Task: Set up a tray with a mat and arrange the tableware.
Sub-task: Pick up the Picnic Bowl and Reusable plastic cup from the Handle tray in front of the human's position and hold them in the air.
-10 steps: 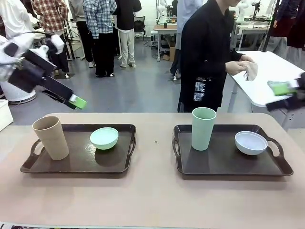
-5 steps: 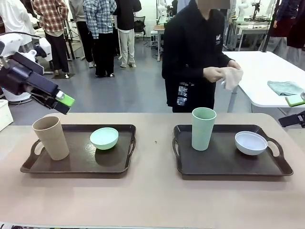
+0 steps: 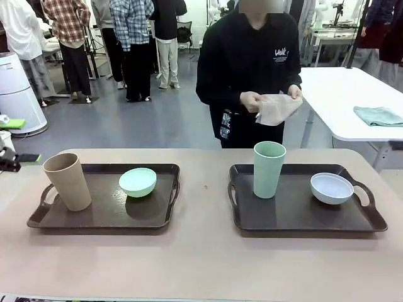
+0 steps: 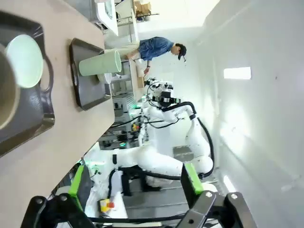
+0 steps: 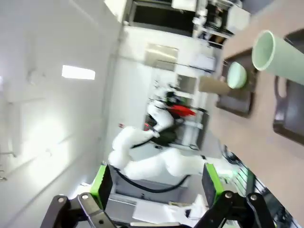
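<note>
Two dark brown trays lie side by side on the table. The left tray (image 3: 38, 221) holds a tan cup (image 3: 67, 181) and a mint green bowl (image 3: 138, 181). On the right tray (image 3: 283, 217) stand a sage green cup (image 3: 269, 168) and a pale bluish-white bowl (image 3: 332, 187). A person at the far side holds a pale pink mat (image 3: 277, 108) in both hands, above the table's far edge. My left gripper (image 3: 12, 141) sits at the far left edge, off the trays. It stands open with nothing in it (image 4: 134, 178), and so does my right gripper (image 5: 156, 183).
A white side table (image 3: 352, 94) at the back right carries a folded teal cloth (image 3: 378, 115). Several people stand far behind. Bare tabletop (image 3: 204, 189) runs between the trays and along the near edge.
Both arms have pulled back from above the table to its sides. The person has stepped left to the middle of the far edge and brought the mat in front of the body.
</note>
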Motion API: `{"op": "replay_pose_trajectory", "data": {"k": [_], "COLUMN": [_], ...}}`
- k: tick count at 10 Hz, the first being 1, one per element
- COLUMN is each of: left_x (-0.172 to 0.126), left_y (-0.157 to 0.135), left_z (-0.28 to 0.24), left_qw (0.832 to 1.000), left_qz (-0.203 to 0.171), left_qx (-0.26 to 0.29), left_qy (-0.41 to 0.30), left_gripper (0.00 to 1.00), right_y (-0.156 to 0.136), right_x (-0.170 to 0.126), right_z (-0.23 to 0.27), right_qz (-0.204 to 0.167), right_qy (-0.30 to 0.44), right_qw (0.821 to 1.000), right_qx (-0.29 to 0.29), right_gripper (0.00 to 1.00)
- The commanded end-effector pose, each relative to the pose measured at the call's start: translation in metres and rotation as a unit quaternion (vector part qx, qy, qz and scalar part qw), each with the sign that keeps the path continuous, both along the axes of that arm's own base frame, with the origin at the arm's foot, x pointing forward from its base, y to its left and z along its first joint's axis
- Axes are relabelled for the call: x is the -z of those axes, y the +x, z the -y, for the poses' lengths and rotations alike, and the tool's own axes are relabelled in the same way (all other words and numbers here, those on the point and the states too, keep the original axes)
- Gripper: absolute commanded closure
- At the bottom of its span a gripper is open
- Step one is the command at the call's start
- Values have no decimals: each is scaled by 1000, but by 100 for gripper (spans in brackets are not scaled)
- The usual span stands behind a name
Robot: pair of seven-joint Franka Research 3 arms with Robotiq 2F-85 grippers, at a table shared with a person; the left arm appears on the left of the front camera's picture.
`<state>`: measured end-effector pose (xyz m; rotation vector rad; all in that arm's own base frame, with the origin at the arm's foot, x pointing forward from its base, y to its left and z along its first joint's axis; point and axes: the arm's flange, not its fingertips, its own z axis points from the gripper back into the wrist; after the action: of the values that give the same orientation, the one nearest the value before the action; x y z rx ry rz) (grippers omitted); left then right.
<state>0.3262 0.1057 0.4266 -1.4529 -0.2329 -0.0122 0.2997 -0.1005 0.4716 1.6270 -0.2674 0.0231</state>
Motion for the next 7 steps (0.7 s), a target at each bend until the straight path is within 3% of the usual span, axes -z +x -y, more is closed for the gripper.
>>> {"op": "replay_pose_trajectory", "data": {"k": [1, 7], "left_x": [-26, -26], "left_y": [-1, -1], "left_z": [14, 14], "left_qw": [999, 999], "left_qz": [34, 34], "left_qx": [13, 13], "left_qy": [23, 23], "left_gripper": [0, 0], "right_y": [-4, -4], "right_x": [0, 0], "right_z": [-13, -13], "right_qz": [5, 5], "right_qy": [-43, -43], "right_qw": [999, 999], "right_qx": [-13, -13], "right_gripper": [0, 0]}}
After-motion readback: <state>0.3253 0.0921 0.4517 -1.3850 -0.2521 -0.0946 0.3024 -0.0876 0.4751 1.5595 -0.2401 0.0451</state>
